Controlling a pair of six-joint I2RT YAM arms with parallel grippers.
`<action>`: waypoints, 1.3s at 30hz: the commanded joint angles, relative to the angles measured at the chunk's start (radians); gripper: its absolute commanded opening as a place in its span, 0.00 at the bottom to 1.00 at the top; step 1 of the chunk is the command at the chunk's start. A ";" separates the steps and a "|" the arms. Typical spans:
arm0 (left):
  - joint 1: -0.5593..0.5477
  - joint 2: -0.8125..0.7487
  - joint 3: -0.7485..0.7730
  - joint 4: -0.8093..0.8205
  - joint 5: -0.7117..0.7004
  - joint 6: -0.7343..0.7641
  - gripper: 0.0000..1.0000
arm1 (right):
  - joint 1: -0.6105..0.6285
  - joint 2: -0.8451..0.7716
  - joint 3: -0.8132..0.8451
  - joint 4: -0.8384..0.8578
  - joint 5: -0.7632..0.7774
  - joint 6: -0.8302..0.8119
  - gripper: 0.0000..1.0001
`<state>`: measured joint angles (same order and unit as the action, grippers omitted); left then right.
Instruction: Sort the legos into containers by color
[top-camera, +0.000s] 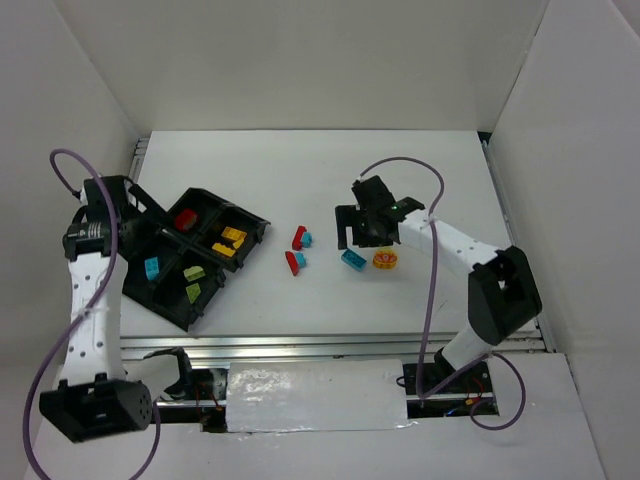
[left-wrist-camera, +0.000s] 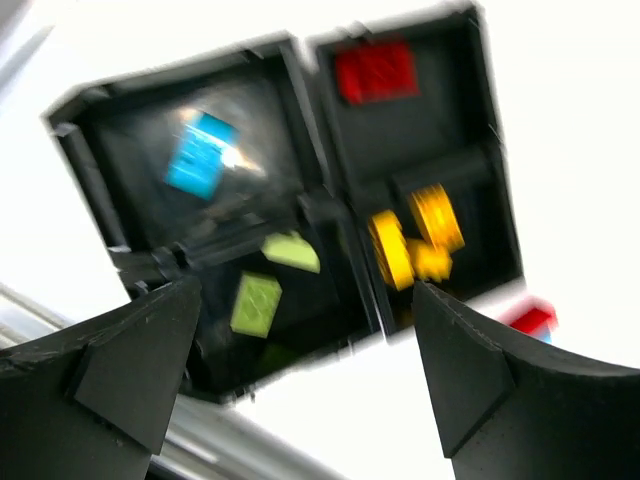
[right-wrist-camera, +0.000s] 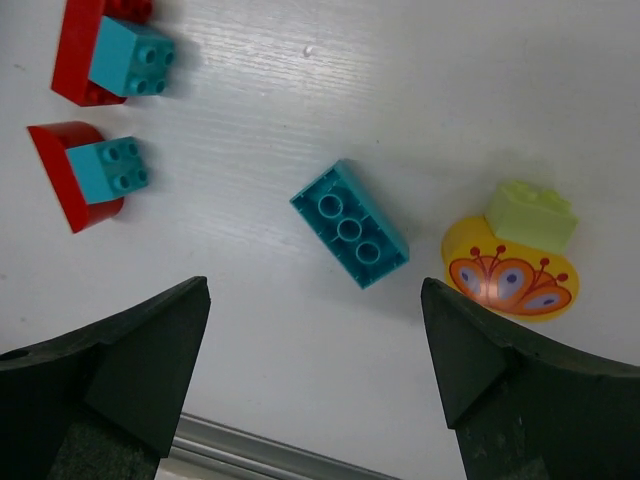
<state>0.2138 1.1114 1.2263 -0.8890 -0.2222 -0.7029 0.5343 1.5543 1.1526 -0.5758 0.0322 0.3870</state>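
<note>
Hovering right gripper (right-wrist-camera: 312, 320) above cyan brick (right-wrist-camera: 350, 223)

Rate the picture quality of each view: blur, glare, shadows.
Left wrist: motion-blurred, the tray and everything in it smeared, a glare spot beside the cyan brick, the table blown out to white. Right wrist: sharp, the tubes in the underside of the teal brick distinct, only soft shadows. Top external: evenly lit and in focus.

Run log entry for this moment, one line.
left gripper: open, facing tray | right gripper: open, facing lone cyan brick | unsorted: two red-cyan pairs, green-on-yellow pair
</note>
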 joint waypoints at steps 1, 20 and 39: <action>-0.019 -0.097 -0.051 -0.019 0.217 0.095 0.99 | 0.007 0.067 0.065 0.014 0.034 -0.085 0.93; -0.054 -0.211 -0.102 -0.090 0.412 0.210 1.00 | 0.055 0.286 0.052 0.048 0.015 -0.070 0.60; -0.171 -0.101 -0.113 0.151 0.932 0.077 0.99 | 0.197 -0.060 -0.100 0.587 -0.893 0.180 0.00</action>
<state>0.0803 0.9981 1.1080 -0.8593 0.5564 -0.5560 0.7403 1.5295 1.0801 -0.2558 -0.5396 0.4469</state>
